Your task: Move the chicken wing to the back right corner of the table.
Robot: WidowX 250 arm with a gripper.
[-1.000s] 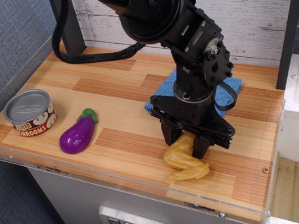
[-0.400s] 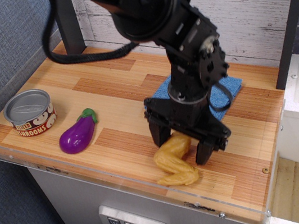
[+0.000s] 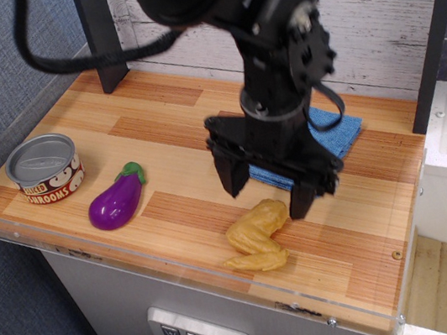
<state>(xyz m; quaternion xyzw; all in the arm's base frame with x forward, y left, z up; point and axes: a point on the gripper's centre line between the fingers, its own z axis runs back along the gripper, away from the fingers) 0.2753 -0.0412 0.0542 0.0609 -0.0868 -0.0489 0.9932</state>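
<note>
View (observation.image): the only camera, looking down at the table from the front.
Table: the rectangular top of light and reddish-brown striped wood planks (image 3: 159, 135), edged by a clear plastic rim, carries everything here.
Chicken wing: the small, glossy yellow-tan toy chicken wing (image 3: 256, 235), bent and lumpy, lies flat on the planks near the front edge, right of centre, far from the back right corner it is meant for.
Risk, front edge: the wing's lower tip sits close to the clear rim, so a descent that clips one end could, in my judgement, nudge it against the rim or spin it instead of trapping it.
Risk, slip: the surface looks slick and the shape uneven; a pinch on the thin bend seems likely to squirt it out sideways.
Risk, route: the blue folded cloth (image 3: 321, 142) lies between the wing and the back right area, partly behind the arm; a low carry could snag it and drag it.
Bystanders: the purple plastic eggplant (image 3: 116, 201) and the short silver-lidded mushroom can (image 3: 45, 169) sit well apart on the left, probably out of harm's way.
Gripper: the black two-fingered gripper (image 3: 267, 188) hangs above the wing, its jaws spread wide.
Gripper contact: it holds nothing; the fingertips (image 3: 300, 202) appear clear of the wing and the wood.
</note>
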